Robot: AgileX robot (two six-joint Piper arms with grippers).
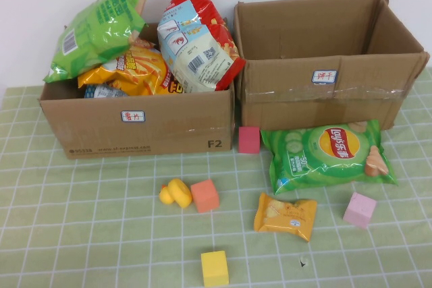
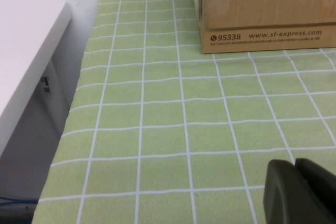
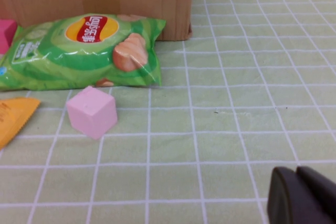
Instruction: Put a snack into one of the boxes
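Two cardboard boxes stood side by side at the back of the green checked tablecloth (image 1: 101,234). The left box (image 1: 138,129) was crammed w/ snack bags, incl. a green bag (image 1: 101,28) and a red-and-white bag (image 1: 196,38) sticking up above the rim. The right box (image 1: 324,99) showed nothing inside from the high view.

In front of the right box, a green Lay's chip bag (image 1: 327,156) lay flat on the cloth, touching or nearly touching the box wall. Near it, toward the robot, lay a small orange snack packet (image 1: 285,216). A pink cube (image 1: 359,209) sat just beside the chip bag's near right corner.

Also on the cloth: a magenta cube (image 1: 249,139) betw. the boxes, a yellow rubber duck (image 1: 175,193) touching an orange cube (image 1: 204,195), and a yellow cube (image 1: 214,268).

Neither arm appeared in the high view. The left gripper (image 2: 296,192) hovered over bare cloth well short of the left box, fingers pressed together, grasping nothing. The right gripper (image 3: 299,195) hovered over cloth to the right of the pink cube, likewise clenched and empty.
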